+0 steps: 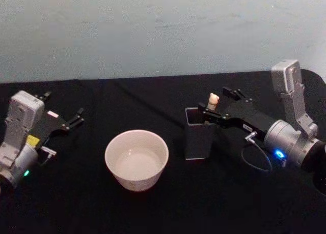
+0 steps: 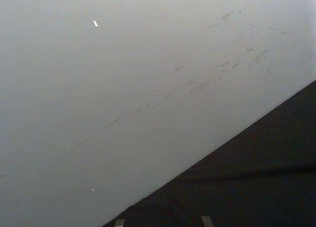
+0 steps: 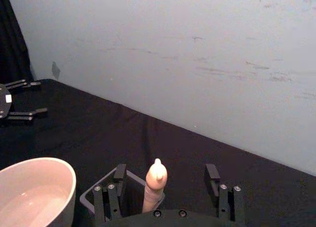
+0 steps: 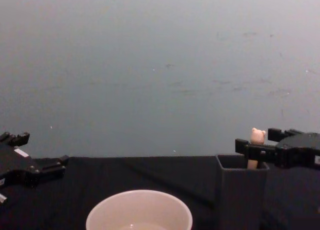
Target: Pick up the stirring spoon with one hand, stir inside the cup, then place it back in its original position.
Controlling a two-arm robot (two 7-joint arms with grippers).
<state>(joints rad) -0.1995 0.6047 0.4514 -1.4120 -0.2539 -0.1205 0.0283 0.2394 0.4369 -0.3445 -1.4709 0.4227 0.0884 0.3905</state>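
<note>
The stirring spoon (image 1: 213,99) stands in the dark grey square holder (image 1: 198,135), and its beige bear-head handle (image 3: 156,180) sticks up above the rim. My right gripper (image 1: 219,100) is open and straddles that handle, one finger on each side with gaps between. In the chest view the bear head (image 4: 257,136) shows just above the gripper's fingers (image 4: 250,150). The cream cup (image 1: 136,160) holds a little clear liquid and sits left of the holder. My left gripper (image 1: 62,105) hovers open at the table's left.
The table (image 1: 168,208) is covered in black cloth and a pale wall stands close behind it. Open cloth lies between the cup and the left arm. A thin cable (image 1: 257,160) loops below the right wrist.
</note>
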